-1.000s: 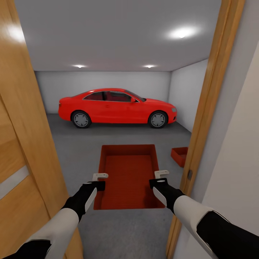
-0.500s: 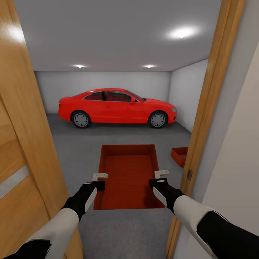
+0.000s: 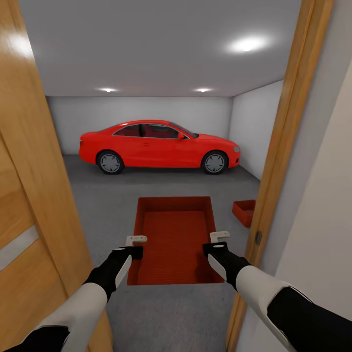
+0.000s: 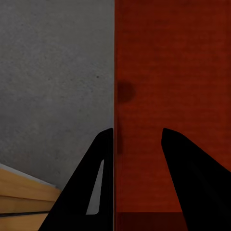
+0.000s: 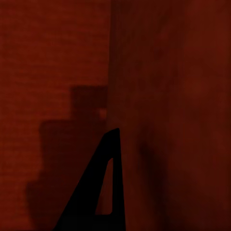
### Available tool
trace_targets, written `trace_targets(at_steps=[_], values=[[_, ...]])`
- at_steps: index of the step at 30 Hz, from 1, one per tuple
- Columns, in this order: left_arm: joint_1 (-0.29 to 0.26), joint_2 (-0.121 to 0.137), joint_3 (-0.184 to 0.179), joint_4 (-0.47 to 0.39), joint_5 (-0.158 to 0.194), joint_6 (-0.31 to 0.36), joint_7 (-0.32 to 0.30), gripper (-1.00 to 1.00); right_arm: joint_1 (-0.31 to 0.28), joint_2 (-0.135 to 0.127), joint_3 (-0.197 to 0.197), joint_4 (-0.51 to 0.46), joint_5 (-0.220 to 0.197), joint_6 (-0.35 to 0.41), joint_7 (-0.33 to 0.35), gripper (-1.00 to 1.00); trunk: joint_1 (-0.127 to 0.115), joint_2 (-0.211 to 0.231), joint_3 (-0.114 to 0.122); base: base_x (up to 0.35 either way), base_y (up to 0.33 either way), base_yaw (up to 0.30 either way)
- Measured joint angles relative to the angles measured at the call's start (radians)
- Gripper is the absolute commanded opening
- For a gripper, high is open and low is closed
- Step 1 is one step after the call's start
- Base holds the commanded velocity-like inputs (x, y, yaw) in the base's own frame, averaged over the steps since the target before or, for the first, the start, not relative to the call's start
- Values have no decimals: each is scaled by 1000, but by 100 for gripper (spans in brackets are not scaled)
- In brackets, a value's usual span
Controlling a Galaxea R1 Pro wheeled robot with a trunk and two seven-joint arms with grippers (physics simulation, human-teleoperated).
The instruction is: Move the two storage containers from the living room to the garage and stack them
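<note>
Garage doorway. Left gripper (image 3: 135, 246) and right gripper (image 3: 215, 242) clamped on container (image 3: 175, 234) walls; second container (image 3: 244, 211) on concrete floor (image 3: 107, 205).

No change to call here: the carried container (image 3: 175, 239) hangs exactly where it was, left gripper (image 3: 136, 247) and right gripper (image 3: 218, 243) unmoved on its walls.

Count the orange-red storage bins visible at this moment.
2. One bin is held between the left end effector and right end effector; the second bin sits on the garage floor, partly hidden by the door frame.
</note>
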Motion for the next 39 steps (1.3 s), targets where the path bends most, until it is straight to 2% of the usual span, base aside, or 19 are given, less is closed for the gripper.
trace_targets(at_steps=[20, 34, 39], values=[[0, 0, -1, 0, -1, -1, 0, -100, 0, 0, 1, 0, -2, -2, 0, -100, 0, 0, 0, 116, 52, 0], [0, 0, -2, -1, 1, -2, 1, -100, 0, 0, 1, 0, -2, -3, 0, -100, 0, 0, 0, 20, 2, 0], [0, 0, -2, 0, 1, -2, 1, -100, 0, 0, 1, 0, -2, -2, 0, -100, 0, 0, 0, 271, 0, 0]])
